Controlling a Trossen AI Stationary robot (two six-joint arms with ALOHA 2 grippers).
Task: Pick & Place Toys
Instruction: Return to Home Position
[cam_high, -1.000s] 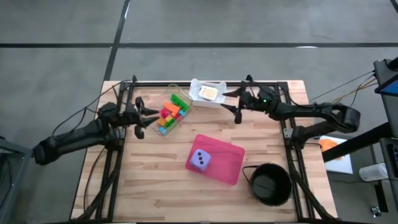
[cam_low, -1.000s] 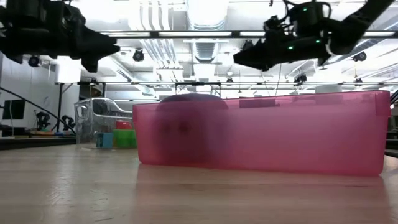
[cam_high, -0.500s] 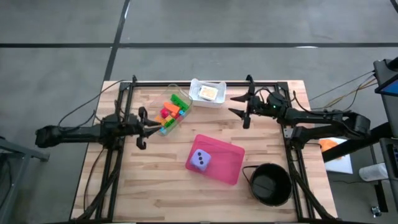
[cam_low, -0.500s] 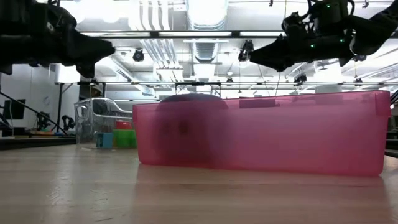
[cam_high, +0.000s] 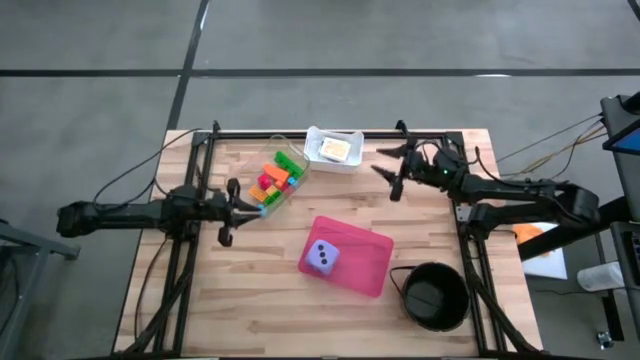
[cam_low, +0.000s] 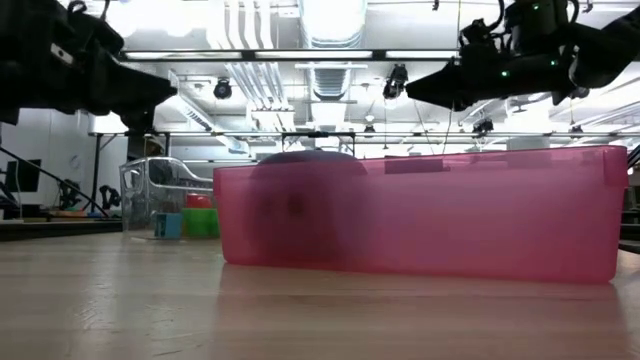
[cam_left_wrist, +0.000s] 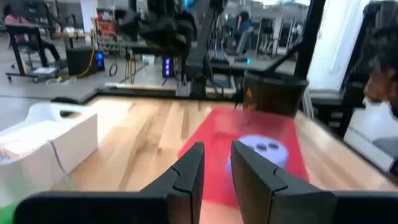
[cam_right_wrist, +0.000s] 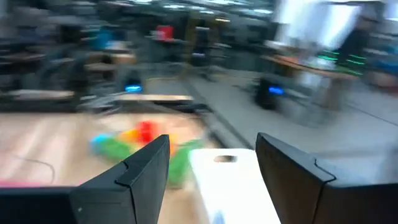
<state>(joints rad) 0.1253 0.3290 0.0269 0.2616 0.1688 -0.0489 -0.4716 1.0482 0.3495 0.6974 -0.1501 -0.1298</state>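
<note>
Both of your arms reach level over the table (cam_high: 250, 290) from its two sides, with the pink bin (cam_high: 372, 272) lying between them, nearer the front edge. Your left gripper (cam_high: 227, 210) hangs in the air to the left of the pink bin, its fingers (cam_left_wrist: 189, 168) a narrow gap apart and holding nothing. Your right gripper (cam_high: 388, 170) hangs behind the bin's right end, jaws spread wide and empty. The lilac die (cam_high: 322, 258) sits inside the pink bin at its left end. The coloured bricks (cam_high: 275, 178) lie piled in a clear container (cam_low: 145, 190) behind the bin's left end, just beside your left gripper. A white bin (cam_high: 318, 152) stands behind the pink bin, between the clear container and your right gripper. A black bowl (cam_high: 440, 312) stands just off the pink bin's front right corner.
</note>
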